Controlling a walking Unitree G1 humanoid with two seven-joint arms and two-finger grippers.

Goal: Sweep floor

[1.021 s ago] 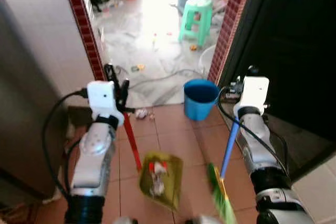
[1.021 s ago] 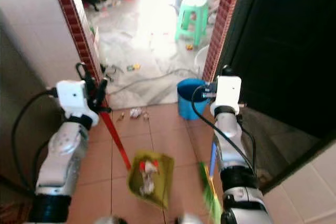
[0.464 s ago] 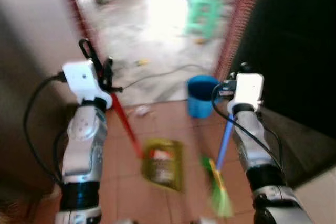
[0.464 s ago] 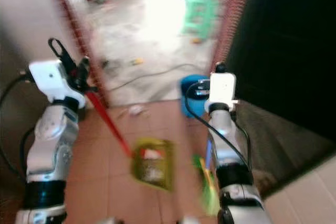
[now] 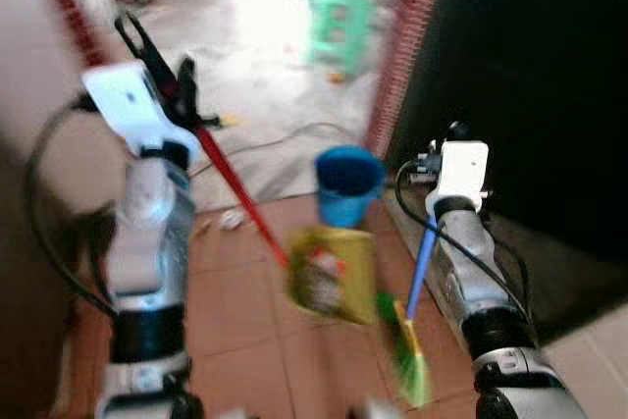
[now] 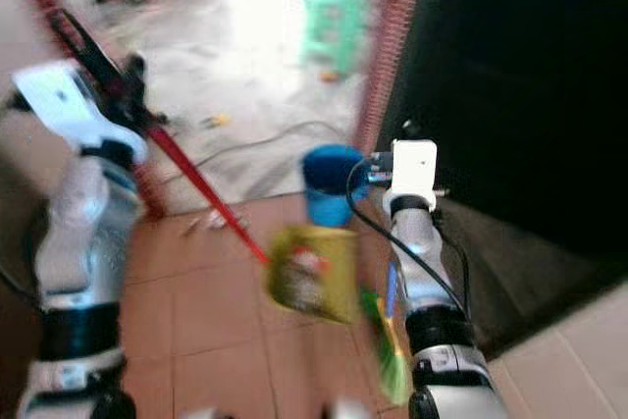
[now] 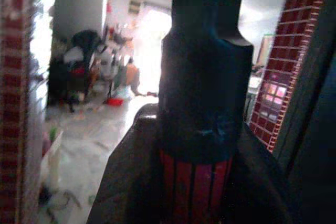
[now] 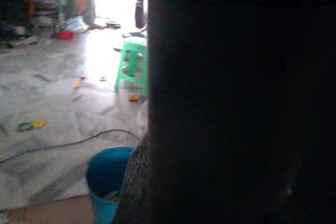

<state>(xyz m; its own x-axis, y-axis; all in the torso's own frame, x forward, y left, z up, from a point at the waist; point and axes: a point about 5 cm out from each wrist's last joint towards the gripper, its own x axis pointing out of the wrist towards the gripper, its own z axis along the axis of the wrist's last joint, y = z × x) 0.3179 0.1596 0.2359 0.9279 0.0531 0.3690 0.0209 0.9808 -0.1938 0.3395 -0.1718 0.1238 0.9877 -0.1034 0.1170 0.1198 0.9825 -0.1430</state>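
Observation:
My left gripper (image 5: 165, 74) is raised high and shut on the red handle (image 5: 240, 198) of a yellow-green dustpan (image 5: 332, 262). The pan hangs tilted just below and in front of a blue bucket (image 5: 347, 183), with red and white litter in it. In the left wrist view the black-capped red handle (image 7: 197, 182) sits between the fingers. My right gripper (image 5: 453, 134) is shut on a broom's blue handle (image 5: 422, 262). The broom's green bristles (image 5: 407, 360) hang near the tiled floor. The dark handle (image 8: 220, 103) also blocks much of the right wrist view.
Crumpled white litter (image 5: 233, 219) lies on the terracotta tiles by the doorway. A green stool (image 5: 339, 17) and a cable (image 5: 294, 134) are on the marble floor beyond. Red-tiled door posts (image 5: 392, 76) and a dark door (image 5: 530, 76) close off the right.
My left arm has lifted the dustpan and swung it right, from the floor tiles up to the blue bucket. The broom has stayed about where it was. The camera has shifted.

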